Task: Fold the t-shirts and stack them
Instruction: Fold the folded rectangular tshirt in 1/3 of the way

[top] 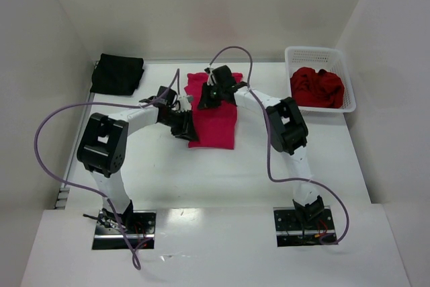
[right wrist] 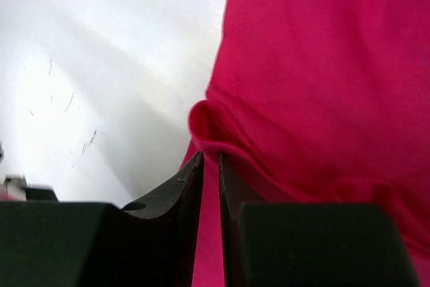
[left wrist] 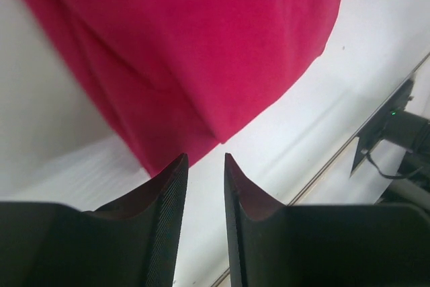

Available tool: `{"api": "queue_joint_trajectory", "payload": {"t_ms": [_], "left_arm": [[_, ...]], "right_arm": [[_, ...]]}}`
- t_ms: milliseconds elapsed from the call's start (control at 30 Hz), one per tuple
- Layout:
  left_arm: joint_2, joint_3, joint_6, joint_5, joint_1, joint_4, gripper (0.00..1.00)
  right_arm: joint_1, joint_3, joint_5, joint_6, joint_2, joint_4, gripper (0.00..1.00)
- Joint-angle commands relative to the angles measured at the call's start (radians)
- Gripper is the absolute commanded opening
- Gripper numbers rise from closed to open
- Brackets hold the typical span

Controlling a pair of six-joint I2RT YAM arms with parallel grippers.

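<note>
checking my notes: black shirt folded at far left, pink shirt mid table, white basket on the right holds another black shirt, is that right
No: the top view shows the white basket holding a dark red shirt, not a black one. The black shirt folded at far left and the pink shirt mid table are right.

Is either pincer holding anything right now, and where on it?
Yes: right pincer looks pinched on a puckered edge fold of the pink t-shirt; left pincer is open, empty.

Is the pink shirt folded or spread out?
Folded: the pink shirt lies as a narrow rectangle, with stacked layers at its corner.
</note>
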Motion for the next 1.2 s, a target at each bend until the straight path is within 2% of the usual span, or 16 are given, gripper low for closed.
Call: {"api": "queue_joint_trajectory", "payload": {"t_ms": [0,133,367,500,967,1167], "left_arm": [[-0.013,0.003,-0.021,-0.059,-0.034,0.007,0.36],[-0.013,-0.017,-0.033,-0.136,-0.035,0.007,0.35],[0.043,-0.035,-0.094,-0.285,-0.053,-0.005,0.2],[0.068,-0.025,-0.116,-0.341,-0.079,-0.025,0.15],[0.088,-0.025,-0.139,-0.526,-0.111,-0.111,0.1],[-0.001,-0.006,-0.139,-0.642,-0.096,-0.185,0.09]], "right_arm": [[0.053,0.086,-0.008,-0.033,0.028,-0.057,0.2],[0.053,0.088,0.002,-0.024,0.048,-0.057,0.2],[0.053,0.157,0.074,-0.024,0.137,-0.057,0.2],[0.053,0.206,0.12,-0.024,0.172,-0.079,0.2],[-0.013,0.41,0.167,-0.044,0.292,-0.146,0.18],[-0.022,0.387,0.158,-0.062,0.262,-0.169,0.18]]}}
